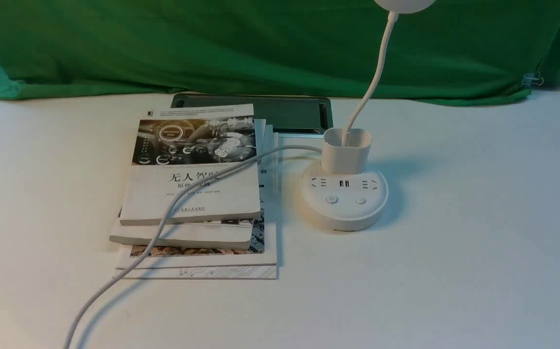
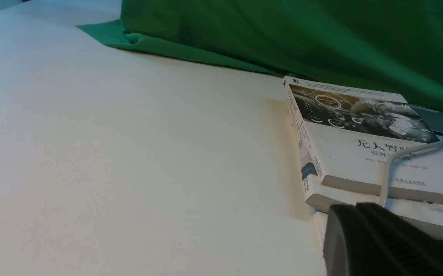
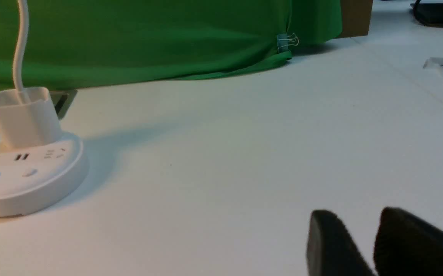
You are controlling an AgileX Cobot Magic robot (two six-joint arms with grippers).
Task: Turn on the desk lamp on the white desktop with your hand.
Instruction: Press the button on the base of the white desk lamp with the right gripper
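The lamp stands right of centre in the front view on the table, its buttons turned toward the robot for an easy press. The right fingers, slightly spread, sit low, well apart from it. The left fingers are not spread.

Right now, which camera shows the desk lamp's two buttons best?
The front view: both buttons face the camera on top of the desk lamp base. The right wrist view sees them low from the side, at the picture's edge. The left wrist view shows books, no lamp.
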